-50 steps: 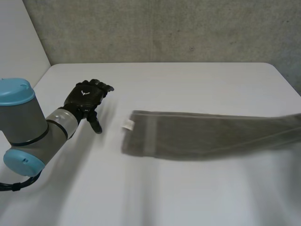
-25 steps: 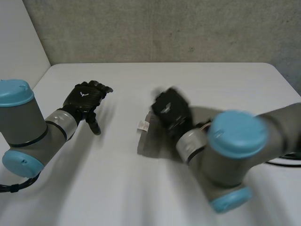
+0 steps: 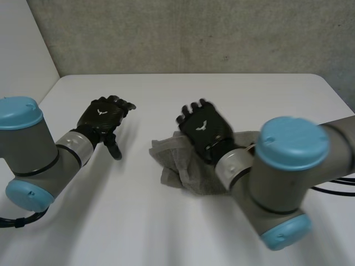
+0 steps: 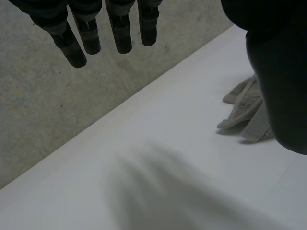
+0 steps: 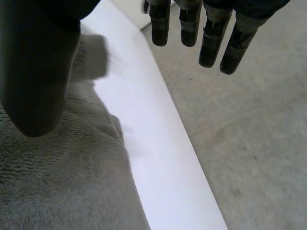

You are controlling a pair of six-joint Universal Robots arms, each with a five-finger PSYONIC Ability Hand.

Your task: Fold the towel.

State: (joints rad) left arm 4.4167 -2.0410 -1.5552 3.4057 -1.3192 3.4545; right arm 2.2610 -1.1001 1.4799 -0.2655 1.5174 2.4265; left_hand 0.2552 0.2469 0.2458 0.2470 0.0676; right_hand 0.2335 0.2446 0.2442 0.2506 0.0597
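Observation:
A grey towel (image 3: 176,164) lies bunched in a heap near the middle of the white table (image 3: 138,221). My right hand (image 3: 204,128) hovers over the heap's far side, open, with its fingers (image 5: 211,40) straight and apart from the thumb. Nothing is between them. The towel (image 5: 57,182) lies below its palm. My left hand (image 3: 104,116) is off to the left of the towel, clear of it and open. Its straight fingers (image 4: 120,33) hold nothing, and the towel's edge (image 4: 244,108) shows beside its thumb.
My right arm's elbow (image 3: 288,166) hangs over the table's right front and covers the towel's right part. A grey concrete wall (image 3: 194,33) runs behind the table's far edge. Bare tabletop lies between the left hand and the towel.
The towel lay stretched out towards the right. My right arm swung in from the right with its end, and the towel now lies bunched. The right hand has opened. The left hand stayed put.

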